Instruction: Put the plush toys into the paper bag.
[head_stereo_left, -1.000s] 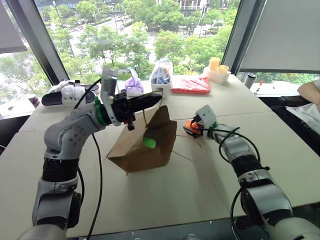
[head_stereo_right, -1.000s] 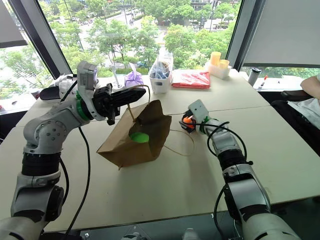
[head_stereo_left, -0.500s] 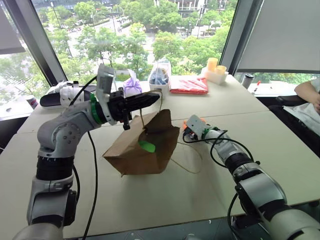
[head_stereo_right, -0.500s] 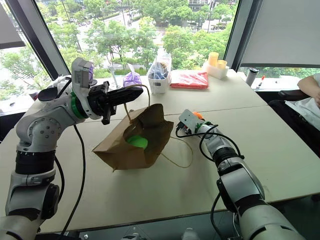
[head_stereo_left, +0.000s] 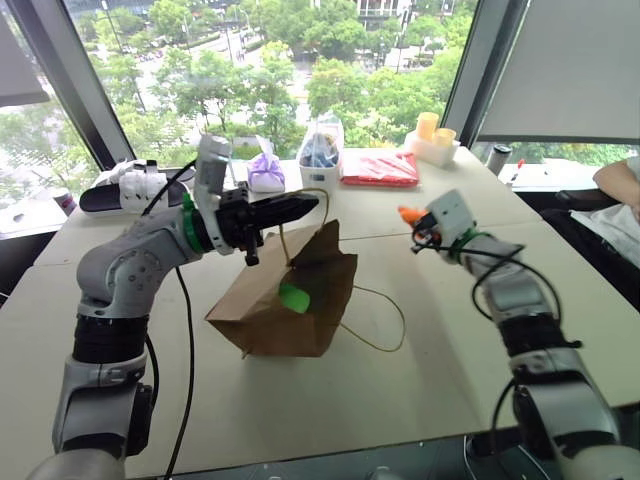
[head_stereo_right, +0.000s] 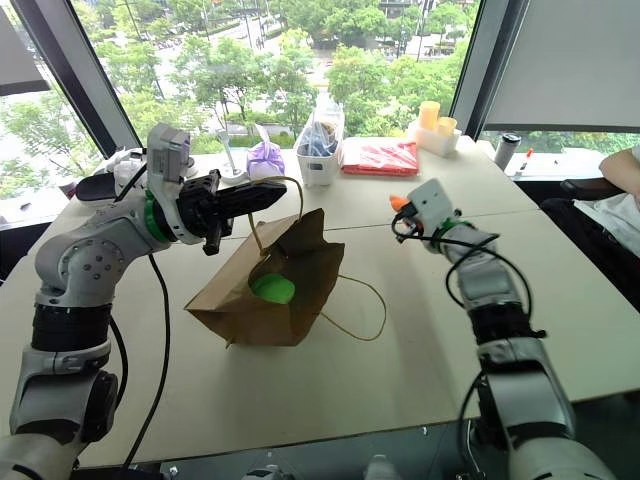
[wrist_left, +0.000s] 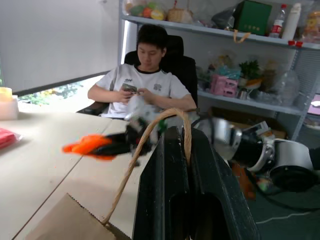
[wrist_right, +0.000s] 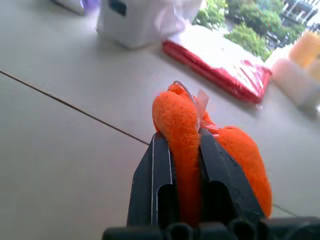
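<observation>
The paper bag (head_stereo_left: 285, 305) lies on the pale tabletop (head_stereo_left: 400, 370), partly on its side with its open mouth turned up and toward the robot's right. The left gripper (head_stereo_left: 308, 205) has its two black fingers pressed together on one cord handle (head_stereo_left: 300, 200) of the bag and holds this handle up above the tabletop, so that the mouth of the bag is pulled open; in the left wrist view the tan cord (wrist_left: 150, 145) loops over the closed fingers (wrist_left: 175, 200). The other handle (head_stereo_left: 385, 320) lies loose on the tabletop beside the bag, on the robot's right. The green plush toy (head_stereo_left: 293, 297) sits inside the bag, just within the opening. The right gripper (head_stereo_left: 415, 222) is raised in the air above the tabletop, to the right of the bag and apart from it, and it is clamped on the orange plush toy (wrist_right: 187, 145); in the right wrist view the soft orange body is squeezed between the two fingers (wrist_right: 155, 180) and bulges out on one side. At the far edge of the tabletop, near the window, stand a purple pouch (head_stereo_left: 266, 172), a clear plastic bag with blue items (head_stereo_left: 322, 152), a flat red packet (head_stereo_left: 380, 168) and some yellow cups (head_stereo_left: 435, 130). A person (wrist_left: 145, 80) sits in a chair at the right side of the tabletop.
</observation>
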